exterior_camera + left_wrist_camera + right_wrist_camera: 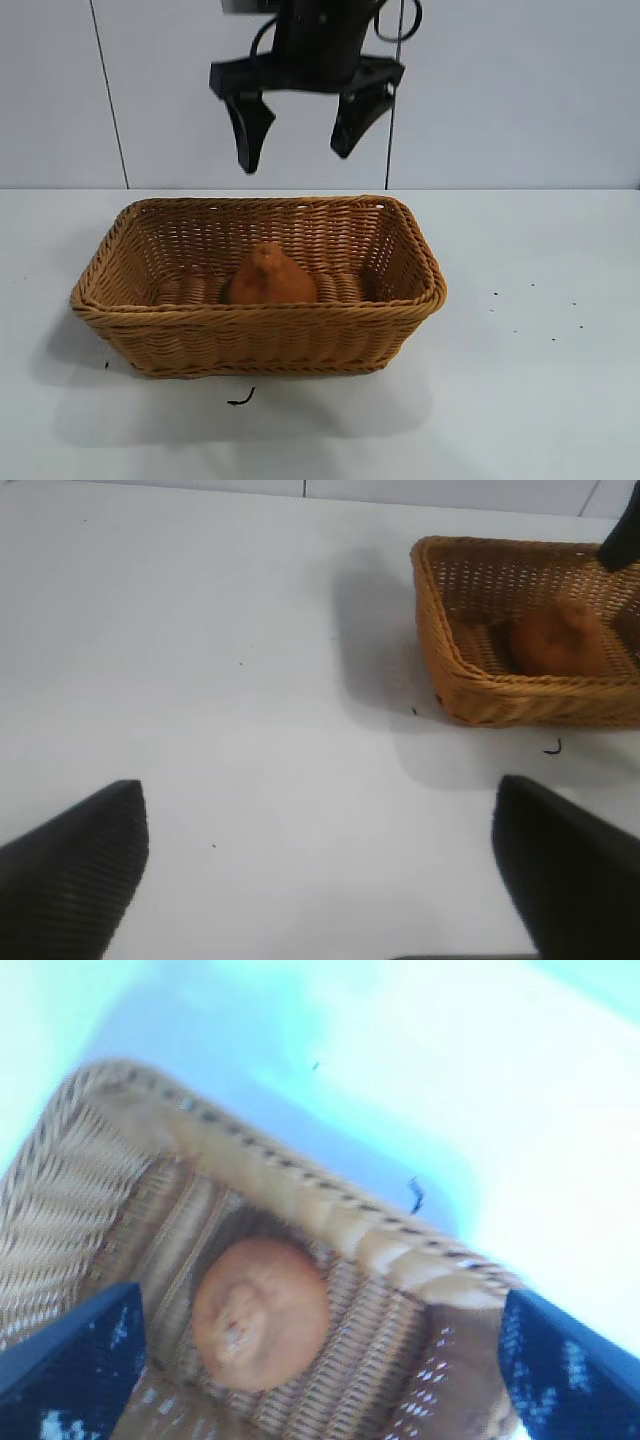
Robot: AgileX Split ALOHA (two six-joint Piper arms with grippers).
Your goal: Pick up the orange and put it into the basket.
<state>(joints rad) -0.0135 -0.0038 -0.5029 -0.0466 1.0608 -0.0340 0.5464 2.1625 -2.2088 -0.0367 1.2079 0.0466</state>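
- Wicker, tan-brown and tightly woven, makes up the basket (258,335) that I see on the white table (540,400) in the exterior view; it is rectangular with flared sides and a thick braided rim.
- Starting at the left: my left gripper (320,880) shows only in its own wrist view, as two dark fingertips (75,865) set wide apart over bare table. Nothing sits between its jaws. The basket lies well beyond them, off toward the side of one fingertip, with the orange (556,635) visible inside it.
- Moving to the middle: the orange (270,277) rests on the floor of the basket, roughly central, knobbly neck pointing up. It touches the woven bottom and stands free of the side walls as far as I can tell.
- Directly above it, my right gripper (297,145) hangs in the air over the basket, well clear of the rim. Its two black fingers (249,128) point down and are spread wide, holding nothing.
- From the right wrist view, the orange (260,1312) lies below and between the two open jaws, nearer to one of them, with the basket (330,1215) rim running across beyond the fruit.
- A small dark scrap (241,399) lies on the table just in front of the basket's near wall.
- Further right, a scatter of tiny dark specks (530,310) marks the table, well apart from the basket.
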